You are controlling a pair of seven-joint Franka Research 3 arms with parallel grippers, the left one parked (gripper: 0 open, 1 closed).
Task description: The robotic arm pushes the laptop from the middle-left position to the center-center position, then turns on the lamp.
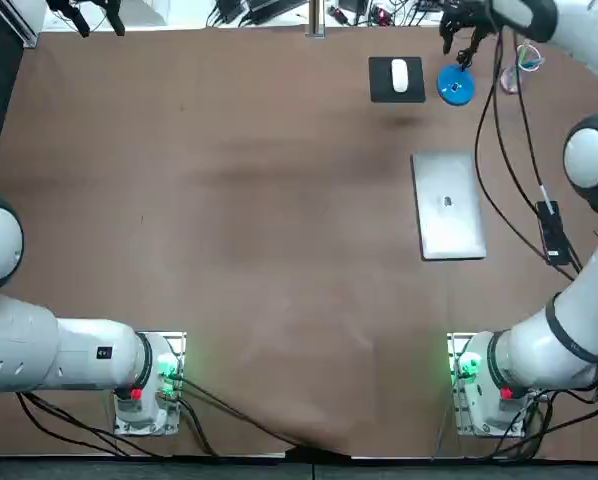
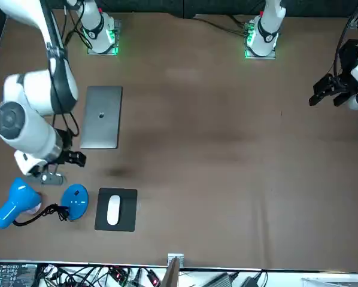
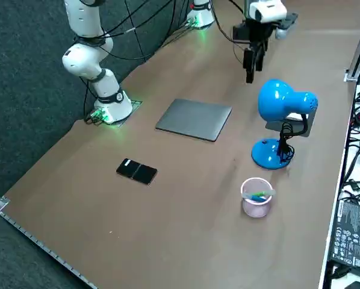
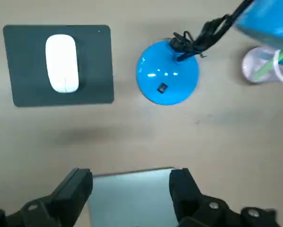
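Holding right jaws spread wide and empty above laptop [image 4: 132, 196] edge, seemingly lining up on laptop for pushing.

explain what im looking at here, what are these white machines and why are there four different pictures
These are two white robot arms mounted side by side at a brown table. All four pictures show the same moment. One is taken from overhead and one from across the table, facing the arms. Another comes from a raised spot at the robot's right side. The last is from a camera on the right arm's wrist, looking down past its own two fingers.

On the table lie a closed silver laptop, a blue desk lamp, a white mouse on a dark pad, a black phone and a small clear cup.

The right arm's hand hangs in the air near the lamp, open and holding nothing.
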